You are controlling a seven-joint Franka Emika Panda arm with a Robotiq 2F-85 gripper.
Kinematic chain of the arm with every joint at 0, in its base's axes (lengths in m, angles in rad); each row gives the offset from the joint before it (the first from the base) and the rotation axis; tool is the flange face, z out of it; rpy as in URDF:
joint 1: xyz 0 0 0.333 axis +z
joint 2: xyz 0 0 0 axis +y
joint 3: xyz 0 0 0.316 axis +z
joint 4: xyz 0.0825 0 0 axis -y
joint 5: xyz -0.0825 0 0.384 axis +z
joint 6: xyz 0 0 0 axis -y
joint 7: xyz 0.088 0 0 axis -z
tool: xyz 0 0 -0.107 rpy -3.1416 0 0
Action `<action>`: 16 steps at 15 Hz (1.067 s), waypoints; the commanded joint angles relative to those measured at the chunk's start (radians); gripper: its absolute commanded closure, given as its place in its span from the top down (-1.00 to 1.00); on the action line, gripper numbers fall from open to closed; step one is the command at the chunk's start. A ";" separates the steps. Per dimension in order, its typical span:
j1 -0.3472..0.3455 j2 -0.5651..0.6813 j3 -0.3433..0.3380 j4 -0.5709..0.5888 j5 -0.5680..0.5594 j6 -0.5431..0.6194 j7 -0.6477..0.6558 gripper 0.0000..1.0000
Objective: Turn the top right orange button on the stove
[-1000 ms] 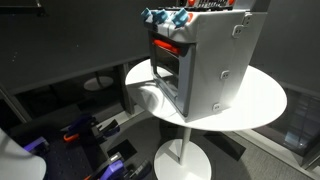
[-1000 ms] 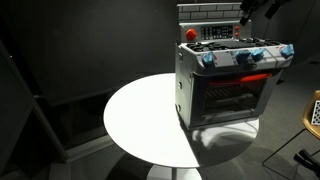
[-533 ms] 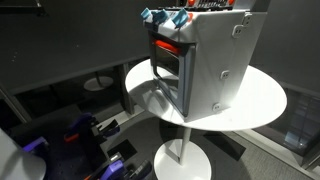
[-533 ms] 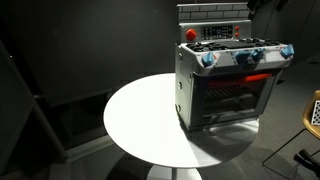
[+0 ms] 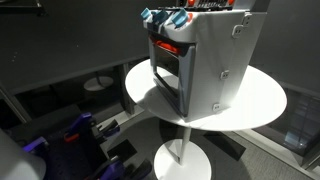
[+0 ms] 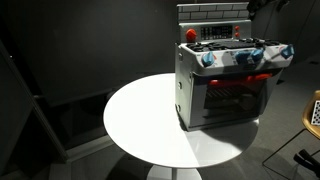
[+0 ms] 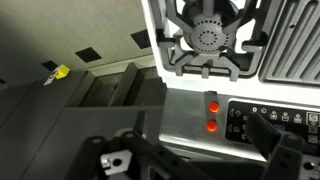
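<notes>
Grey metal toy stove (image 5: pixel 215 60) sits on the round white table (image 5: pixel 262 100), toward one edge rather than dead centre, with blue knobs (image 6: pixel 238 57) lined up above the dark oven door (image 6: pixel 235 95) and an orange-red knob (image 6: pixel 190 34) at a back corner. Wrist view looks straight down on a burner (image 7: pixel 208 37) and two small red buttons (image 7: pixel 213 105). The gripper (image 7: pixel 200 150) hangs over them, fingers (image 7: pixel 122 152) spread wide, gripping nothing.
</notes>
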 commanded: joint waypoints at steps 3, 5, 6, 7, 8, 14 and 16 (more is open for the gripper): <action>0.029 0.114 -0.065 0.114 -0.046 -0.010 0.032 1.00; 0.039 0.141 -0.083 0.142 -0.046 -0.014 0.031 1.00; 0.043 0.155 -0.091 0.155 -0.044 -0.016 0.029 1.00; 0.048 0.166 -0.099 0.166 -0.042 -0.017 0.028 1.00; 0.054 0.178 -0.107 0.176 -0.042 -0.017 0.027 1.00; 0.083 0.241 -0.146 0.225 -0.037 -0.024 0.026 1.00; 0.090 0.258 -0.157 0.236 -0.034 -0.024 0.024 1.00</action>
